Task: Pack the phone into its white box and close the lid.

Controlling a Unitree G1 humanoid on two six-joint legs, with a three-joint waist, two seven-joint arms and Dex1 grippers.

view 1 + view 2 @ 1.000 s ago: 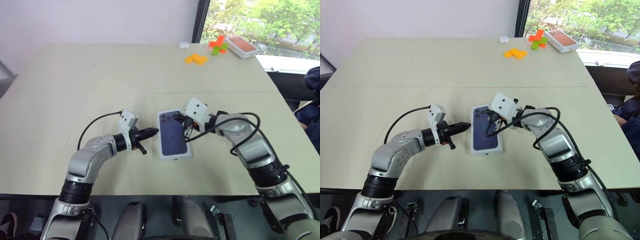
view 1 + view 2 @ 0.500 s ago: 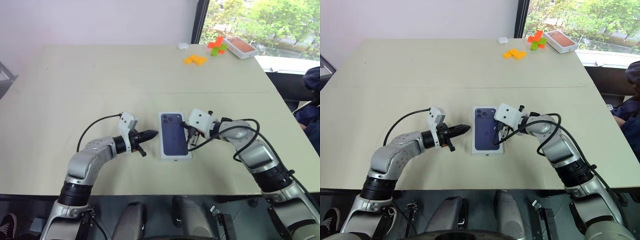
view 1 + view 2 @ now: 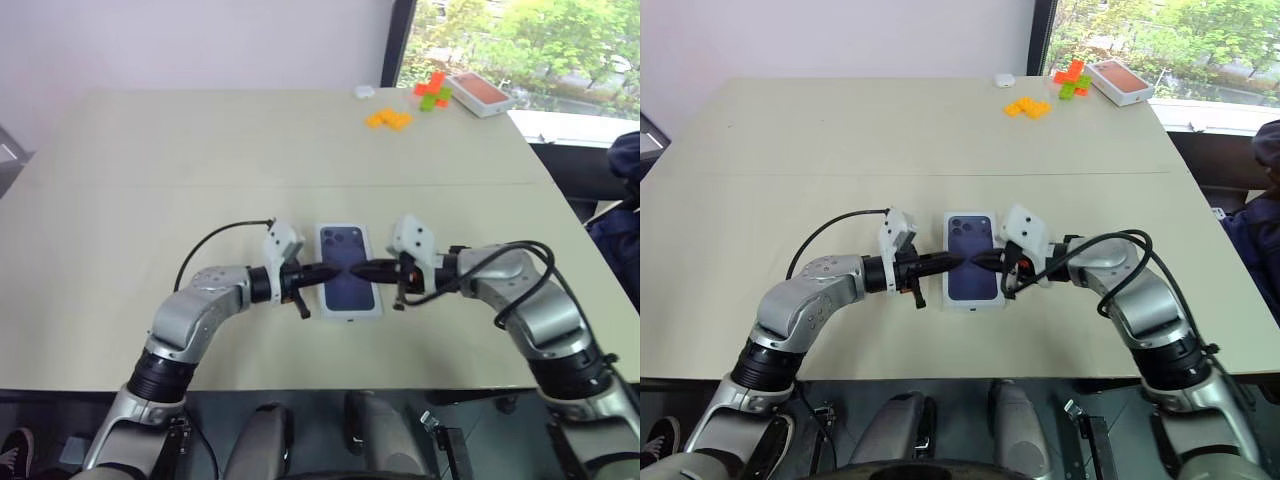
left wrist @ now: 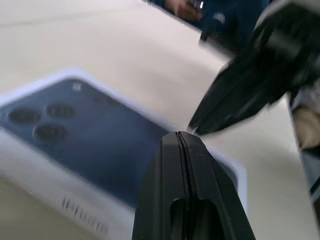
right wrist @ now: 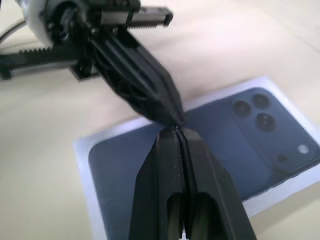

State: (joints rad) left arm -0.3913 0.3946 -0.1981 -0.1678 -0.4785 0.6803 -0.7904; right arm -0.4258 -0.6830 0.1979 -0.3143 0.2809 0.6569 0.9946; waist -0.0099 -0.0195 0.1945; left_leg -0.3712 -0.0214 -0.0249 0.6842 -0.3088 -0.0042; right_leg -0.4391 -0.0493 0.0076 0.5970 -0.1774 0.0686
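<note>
Hovering both grippers, left [image 3: 335, 271] and right [image 3: 357, 271], tip to tip over the closed white box [image 3: 349, 288] near the bench's front edge; fingers fully shut, holding nothing. We judge packing finished, lid [image 3: 971, 262] seated.

You see the white box [image 3: 348, 283] near the tabletop's [image 3: 200, 170] front edge, left pincer [image 3: 328, 272] and right pincer [image 3: 362, 271] meeting tip to tip above it, toy blocks [image 3: 391, 119] far behind it.
</note>
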